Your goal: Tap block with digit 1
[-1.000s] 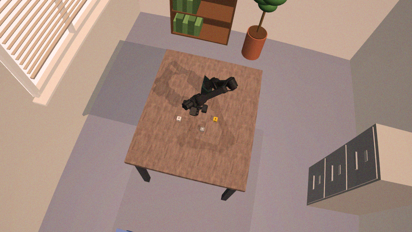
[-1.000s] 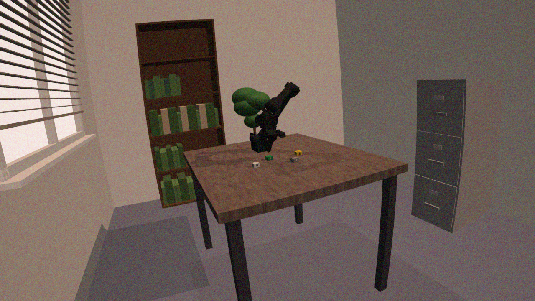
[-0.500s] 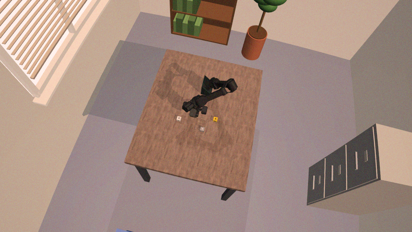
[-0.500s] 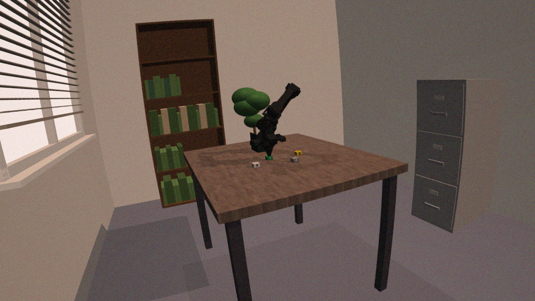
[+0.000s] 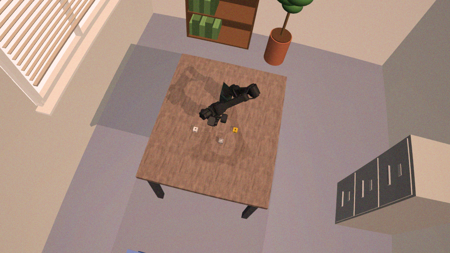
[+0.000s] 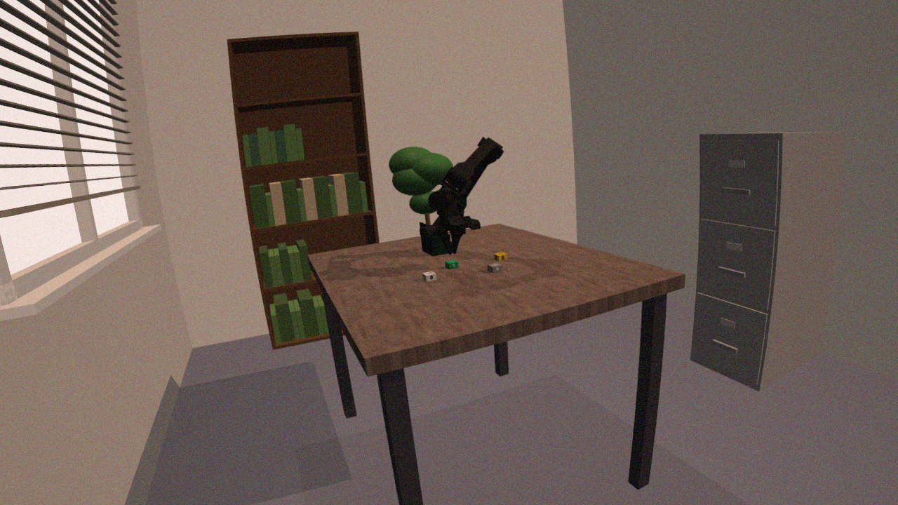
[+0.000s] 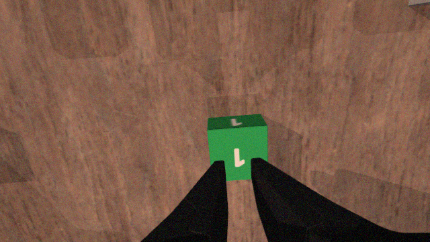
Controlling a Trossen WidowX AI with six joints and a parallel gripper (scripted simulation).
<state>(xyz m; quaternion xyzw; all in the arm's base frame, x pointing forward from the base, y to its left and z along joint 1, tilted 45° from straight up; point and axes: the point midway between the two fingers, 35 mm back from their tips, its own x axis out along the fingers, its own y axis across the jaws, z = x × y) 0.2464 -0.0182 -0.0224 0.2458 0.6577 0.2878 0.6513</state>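
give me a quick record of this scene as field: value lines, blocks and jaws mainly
target: green block, digit 1 on two visible faces
jaws: nearly shut, gap narrower than the block, nothing held
jaw position: tips overlap the block's near face in the wrist view; contact unclear
other blocks: white block, grey block, yellow block, all apart from the arm
their digits: too small to read
surface: wooden table

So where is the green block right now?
In the wrist view the green block sits on the table just beyond the claw; in the exterior view it lies between the white block and grey block.
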